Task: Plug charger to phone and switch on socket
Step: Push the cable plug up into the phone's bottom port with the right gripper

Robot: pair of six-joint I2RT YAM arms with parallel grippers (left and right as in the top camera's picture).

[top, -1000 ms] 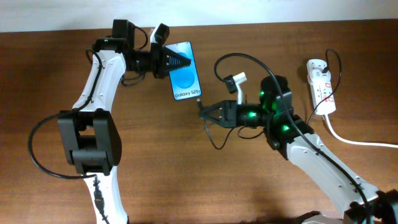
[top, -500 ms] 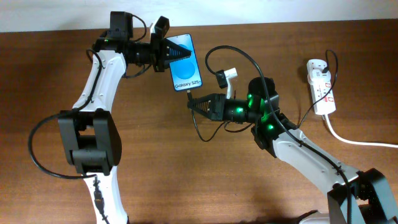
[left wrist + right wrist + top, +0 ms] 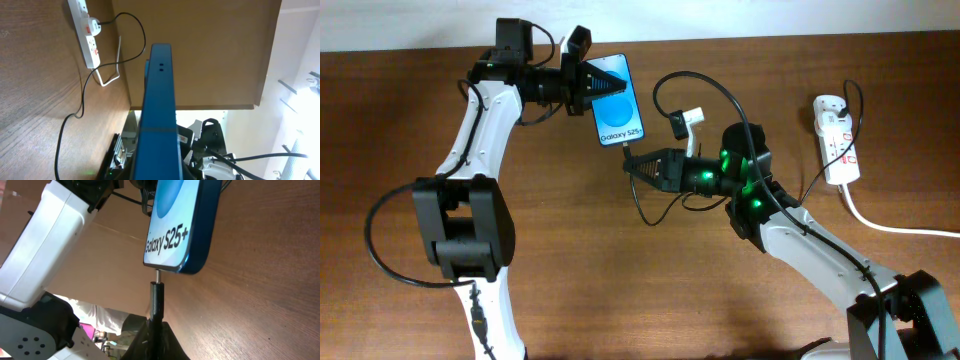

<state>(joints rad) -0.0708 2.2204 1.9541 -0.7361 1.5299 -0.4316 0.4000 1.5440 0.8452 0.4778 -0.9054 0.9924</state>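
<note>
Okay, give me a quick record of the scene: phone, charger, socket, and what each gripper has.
phone: screen facing up, gripped at its top end
left gripper: shut on the phone
charger: metal tip at the phone's bottom edge, plug body not yet against it
right gripper: shut on the charger plug
socket: far right, no gripper near it
socket switch: cannot tell on or off

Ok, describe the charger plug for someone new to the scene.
Start at the phone held by the left end effector. At its bottom edge, the right end effector pinches the charger plug: a short black stick with a silver tip, far slimmer than the blue-edged phone.
</note>
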